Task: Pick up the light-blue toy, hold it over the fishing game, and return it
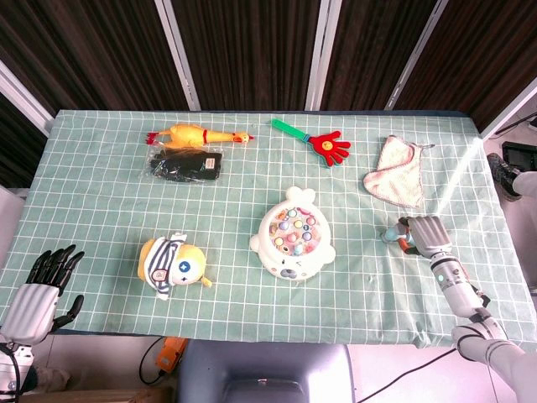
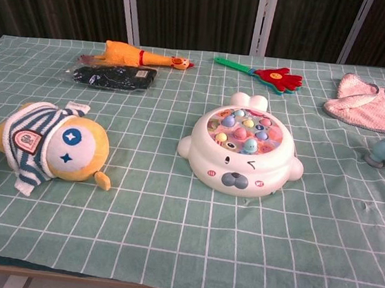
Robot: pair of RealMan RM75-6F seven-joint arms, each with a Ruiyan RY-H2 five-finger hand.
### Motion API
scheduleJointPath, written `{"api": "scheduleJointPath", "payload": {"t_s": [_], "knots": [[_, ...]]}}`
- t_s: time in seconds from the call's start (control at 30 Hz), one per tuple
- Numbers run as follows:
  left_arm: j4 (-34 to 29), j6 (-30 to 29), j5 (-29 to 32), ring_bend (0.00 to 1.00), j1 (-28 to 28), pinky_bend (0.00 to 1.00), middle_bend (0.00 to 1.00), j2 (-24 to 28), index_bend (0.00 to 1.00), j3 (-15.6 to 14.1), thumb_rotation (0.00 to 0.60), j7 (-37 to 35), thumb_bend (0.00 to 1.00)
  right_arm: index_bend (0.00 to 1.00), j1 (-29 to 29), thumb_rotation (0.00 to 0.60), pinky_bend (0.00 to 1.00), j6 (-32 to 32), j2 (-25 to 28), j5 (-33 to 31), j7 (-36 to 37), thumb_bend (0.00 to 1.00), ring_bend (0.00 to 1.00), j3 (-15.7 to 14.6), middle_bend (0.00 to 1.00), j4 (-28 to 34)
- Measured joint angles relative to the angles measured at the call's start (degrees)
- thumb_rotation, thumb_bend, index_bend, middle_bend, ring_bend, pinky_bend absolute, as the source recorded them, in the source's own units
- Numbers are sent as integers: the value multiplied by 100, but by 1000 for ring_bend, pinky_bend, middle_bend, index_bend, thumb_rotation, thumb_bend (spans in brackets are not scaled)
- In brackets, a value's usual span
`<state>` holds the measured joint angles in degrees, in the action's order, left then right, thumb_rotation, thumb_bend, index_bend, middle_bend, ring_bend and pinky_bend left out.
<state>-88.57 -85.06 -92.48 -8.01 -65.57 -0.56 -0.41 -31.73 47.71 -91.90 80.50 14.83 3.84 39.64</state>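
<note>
Light-blue toy [image 1: 393, 234]: stands on the table [image 1: 101, 193] near its right edge, in front of the pink cloth [image 1: 396, 172]. Right hand [image 1: 425, 232]: touching the toy's right side, fingers curled around it; whether the grip is firm cannot be told. Fishing game [image 1: 293, 235]: white, round, mid-table, well left of the toy. Left hand [image 1: 42, 284]: over the table's front-left corner, fingers spread, holding nothing. Plush duck [image 1: 170, 264]: front left.

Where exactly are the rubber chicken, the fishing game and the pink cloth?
rubber chicken [image 1: 198, 135], head view, on its yellow body.
fishing game [image 2: 241, 161], chest view, on its white front wall.
pink cloth [image 1: 396, 171], head view, on its middle.
</note>
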Motion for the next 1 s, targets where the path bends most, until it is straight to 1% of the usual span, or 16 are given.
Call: {"api": "scheduleJointPath", "payload": {"t_s": [0.33, 0.53, 0.63, 0.83, 0.93, 1.0], "knots": [[-1, -29, -17, 0, 13, 10, 0, 13, 0, -5, 600, -35, 421, 1000, -24, 600, 751, 39, 114, 81, 115, 580, 732, -27, 633, 147], [3, -63, -3, 0, 32, 10, 0, 28, 0, 7, 600, -67, 420, 1000, -5, 600, 751, 325, 491, 122, 131, 580, 731, 32, 633, 593], [-3, -68, -12, 0, 33, 10, 0, 27, 0, 7, 600, -60, 420, 1000, 9, 600, 751, 496, 805, 126, 58, 580, 731, 98, 633, 997], [-18, -84, -53, 0, 28, 10, 0, 18, 0, 3, 600, -47, 420, 1000, -10, 600, 751, 687, 1515, 81, -385, 580, 731, 256, 633, 2156], [-18, -107, -77, 0, 28, 10, 0, 22, 0, 5, 600, -71, 420, 1000, -76, 600, 751, 695, 1859, 38, -824, 580, 732, 340, 633, 2896], [-13, -128, -91, 0, 32, 11, 0, 29, 0, 4, 600, -103, 420, 1000, -151, 600, 751, 666, 2071, -21, -1242, 580, 732, 408, 633, 3462]]}}
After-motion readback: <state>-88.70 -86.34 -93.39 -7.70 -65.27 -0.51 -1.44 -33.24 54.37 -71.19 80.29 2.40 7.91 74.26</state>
